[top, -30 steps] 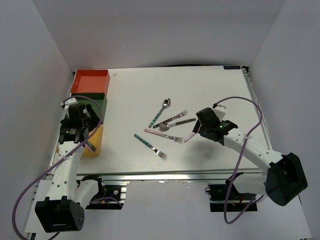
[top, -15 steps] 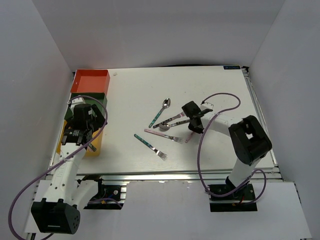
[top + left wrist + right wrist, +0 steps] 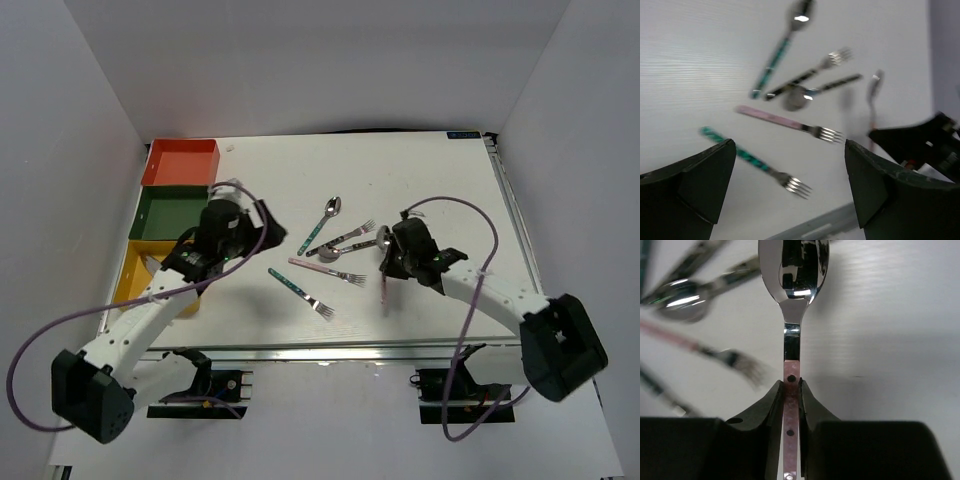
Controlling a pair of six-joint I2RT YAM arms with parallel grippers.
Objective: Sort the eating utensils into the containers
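Observation:
My right gripper (image 3: 792,385) is shut on the pink handle of a spoon (image 3: 793,265), whose bowl points away from the wrist. From above, that gripper (image 3: 385,265) is right of the utensil cluster: a teal spoon (image 3: 322,222), a dark-handled fork (image 3: 345,236), a dark-handled spoon (image 3: 350,247), a pink fork (image 3: 325,270) and a teal fork (image 3: 300,293). My left gripper (image 3: 272,232) hangs open, left of the cluster and holding nothing; its view shows the teal fork (image 3: 755,160) between its fingers (image 3: 705,180). The orange-red (image 3: 180,163), dark green (image 3: 170,213) and yellow (image 3: 140,270) containers line the left edge.
White walls enclose the table (image 3: 440,180) at the back and on both sides. A metal rail (image 3: 350,350) runs along the near edge. Purple cables loop off both arms.
My right gripper has closed on the pink spoon and lifted it off the table. My left arm has swung from over the yellow container toward the utensils, staying open.

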